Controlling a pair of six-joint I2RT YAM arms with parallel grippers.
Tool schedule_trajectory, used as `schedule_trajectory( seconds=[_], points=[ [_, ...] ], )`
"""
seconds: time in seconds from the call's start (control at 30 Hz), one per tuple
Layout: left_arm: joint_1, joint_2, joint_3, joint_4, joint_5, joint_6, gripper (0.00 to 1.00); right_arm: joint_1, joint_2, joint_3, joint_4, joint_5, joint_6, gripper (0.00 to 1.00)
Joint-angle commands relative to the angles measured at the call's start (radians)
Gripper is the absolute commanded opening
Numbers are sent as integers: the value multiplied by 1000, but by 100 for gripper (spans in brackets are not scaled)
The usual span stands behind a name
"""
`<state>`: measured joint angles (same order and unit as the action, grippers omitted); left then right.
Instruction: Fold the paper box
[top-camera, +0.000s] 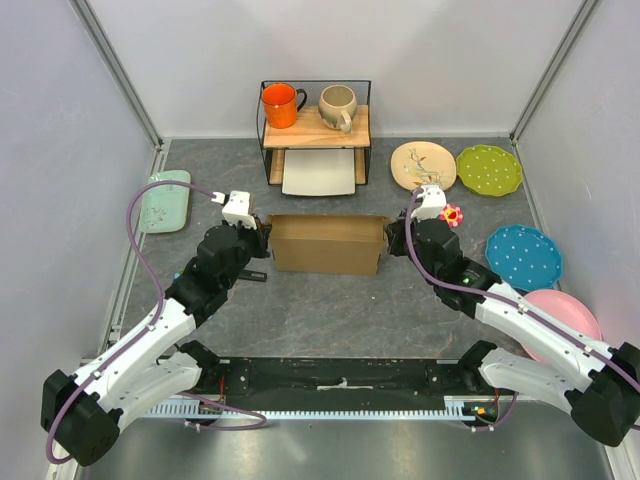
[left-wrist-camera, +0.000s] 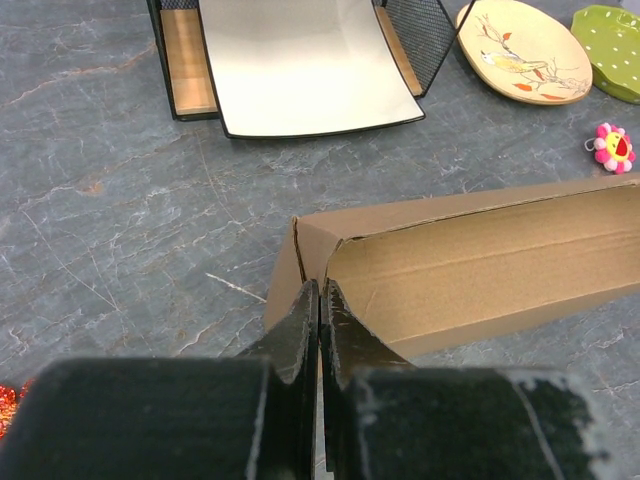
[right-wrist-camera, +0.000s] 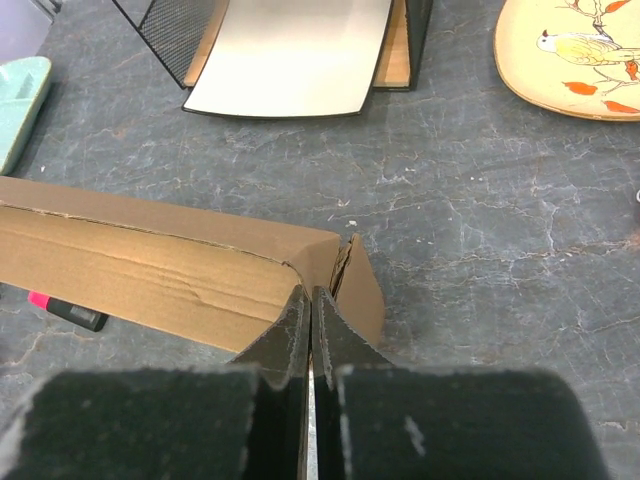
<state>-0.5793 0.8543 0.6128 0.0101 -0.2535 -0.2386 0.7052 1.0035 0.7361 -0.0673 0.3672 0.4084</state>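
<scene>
1. A wire rack (top-camera: 312, 130) with a wooden shelf stands at the back of the grey table (top-camera: 330, 310).
2. An orange mug (top-camera: 280, 105) and a tan mug (top-camera: 337, 106) sit side by side on the shelf.
3. A flat white tray (top-camera: 320, 172) lies under the shelf.
4. A cream plate (top-camera: 423, 165) with a bird on it lies just beside a green spotty plate (top-camera: 489, 169).
5. A blue spotty plate (top-camera: 524, 256) and a pink plate (top-camera: 565, 305) lie on the right.
6. A small pink flower toy (top-camera: 452, 214) lies near the cream plate.
7. A pale green tray (top-camera: 165, 200) lies on the left.
</scene>
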Motion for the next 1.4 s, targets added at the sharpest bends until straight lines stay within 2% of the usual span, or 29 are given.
schedule_trajectory(
  seconds=[0.0,0.33,0.57,0.7,0.8,0.83,0.93,1.03,1.1,1.2,1.37],
  points=[
    [2,-14,16,30,-9,-34,2,-4,9,-96,-129,39,23,0],
    [2,-17,4,30,-3,-57,2,0,12,-181,-147,42,70,0],
    [2,-21,-2,30,-9,-56,2,13,60,-153,-236,125,86,0],
    [2,-23,2,31,-9,-53,2,14,21,-136,-229,127,102,0],
    [2,-24,5,31,-10,-47,2,14,-8,-101,-210,96,109,20],
    [2,-24,7,30,-10,-42,2,14,-12,-89,-204,90,110,33],
    [2,-26,11,30,-12,-36,2,13,-28,-37,-186,69,104,47],
    [2,-23,16,30,-12,-34,2,14,-19,22,-193,44,99,52],
    [2,-20,18,30,-10,-36,2,13,-13,51,-198,36,96,52],
    [2,-15,16,30,-10,-37,2,14,7,74,-215,36,90,44],
    [2,-14,16,31,-10,-38,2,14,32,82,-221,18,92,21]
  ],
)
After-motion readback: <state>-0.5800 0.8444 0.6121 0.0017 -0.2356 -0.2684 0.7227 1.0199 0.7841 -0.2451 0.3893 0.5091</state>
